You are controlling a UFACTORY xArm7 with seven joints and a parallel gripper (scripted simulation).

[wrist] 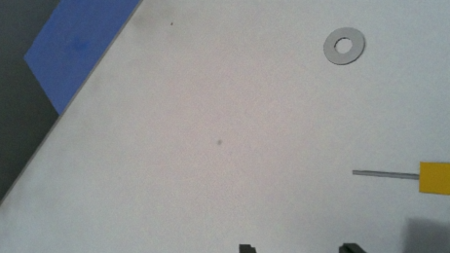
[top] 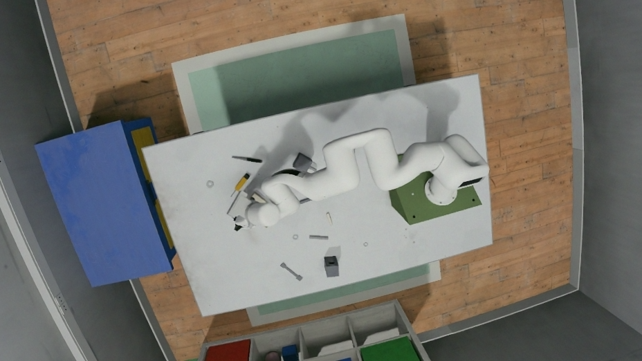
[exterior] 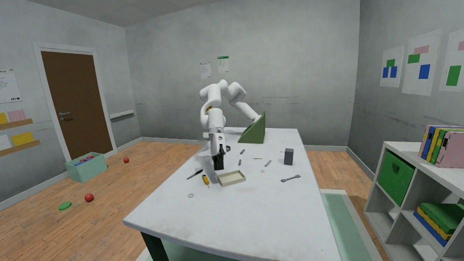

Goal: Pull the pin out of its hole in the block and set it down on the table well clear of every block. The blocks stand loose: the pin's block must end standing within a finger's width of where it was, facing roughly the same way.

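My gripper (top: pixel 237 223) hangs over the left part of the white table, fingers pointing down (exterior: pixel 219 165). In the wrist view only the two fingertips show at the bottom edge, with a gap and nothing between them. One grey block (top: pixel 331 265) (exterior: pixel 288 156) stands near the table's front edge, with a dark hole on top. A second grey block (top: pixel 304 162) stands at the back, partly hidden by my arm. I cannot tell which block holds the pin. Both blocks are far from the gripper.
A yellow-handled screwdriver (top: pixel 241 181) (wrist: pixel 429 177), a washer (top: pixel 211 182) (wrist: pixel 344 46), a dark tool (top: pixel 246 158) and a shallow tray (exterior: pixel 231 177) lie near the gripper. Loose pins (top: pixel 318 236), a wrench (top: pixel 291 271) and the green arm base (top: pixel 430 202) lie further right. A blue cabinet (top: pixel 98 202) stands beyond the left table edge.
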